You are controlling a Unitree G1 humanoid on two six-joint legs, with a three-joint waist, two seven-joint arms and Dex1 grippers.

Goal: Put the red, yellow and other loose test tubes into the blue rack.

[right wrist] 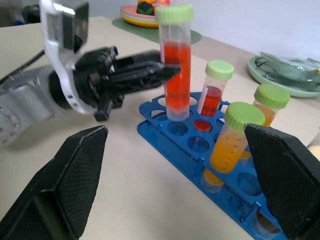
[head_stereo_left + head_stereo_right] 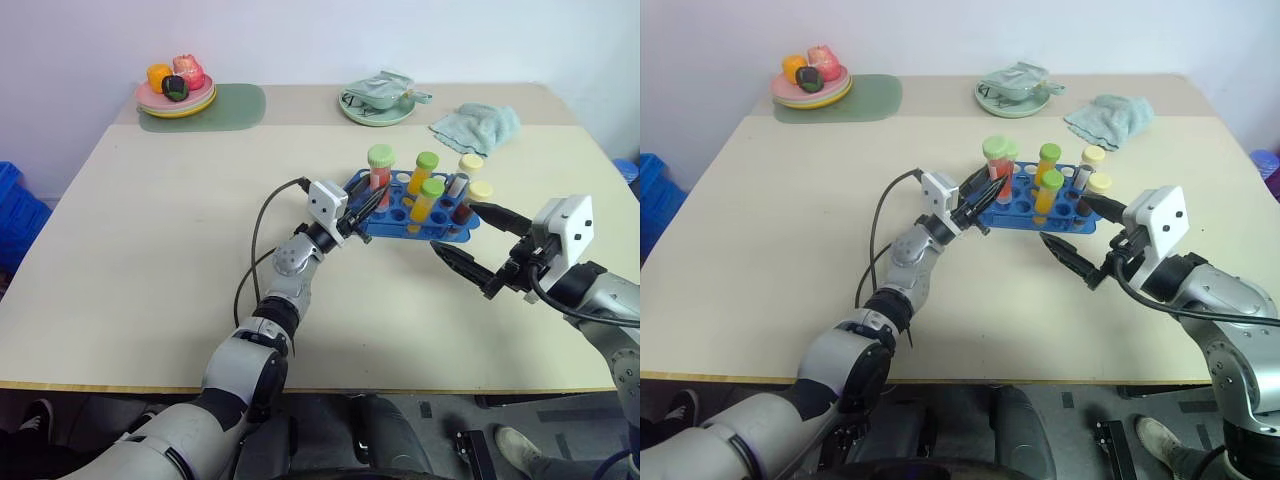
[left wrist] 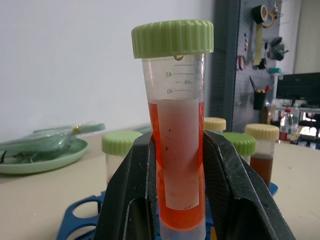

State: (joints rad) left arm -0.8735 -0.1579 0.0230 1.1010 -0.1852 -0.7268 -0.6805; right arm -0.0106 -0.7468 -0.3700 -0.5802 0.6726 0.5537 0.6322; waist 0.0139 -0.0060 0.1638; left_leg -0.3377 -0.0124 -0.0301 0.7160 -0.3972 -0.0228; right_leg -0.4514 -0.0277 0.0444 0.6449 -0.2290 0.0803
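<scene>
We look down on a pale beige surface [image 2: 160, 260] set against a plain white wall, with a plate of toy food [image 2: 176, 90] at the upper left of the frame, a pale green dish [image 2: 377, 100] at top centre and a crumpled teal cloth [image 2: 478, 125] to its right. The blue rack [image 2: 415, 212] sits just right of centre, and several capped tubes already stand in its holes: a second red one with a green cap [image 1: 214, 90], two yellow-orange ones [image 1: 231, 142] and two darker ones with pale-yellow caps [image 2: 468, 195]. Our left gripper [image 2: 368, 205] has its fingers clamped on the red tube with the green cap [image 2: 380, 175], held upright at the rack's left end; in the right wrist view its base appears to sit at or just inside a corner hole, though we cannot tell whether it is fully seated. Our right gripper [image 2: 470, 240] hovers just beside the rack's right end, its fingers spread wide and holding nothing. We see no tube lying loose on the surface, so we judge the task close to finished: what seems left is to seat this tube and let go.
</scene>
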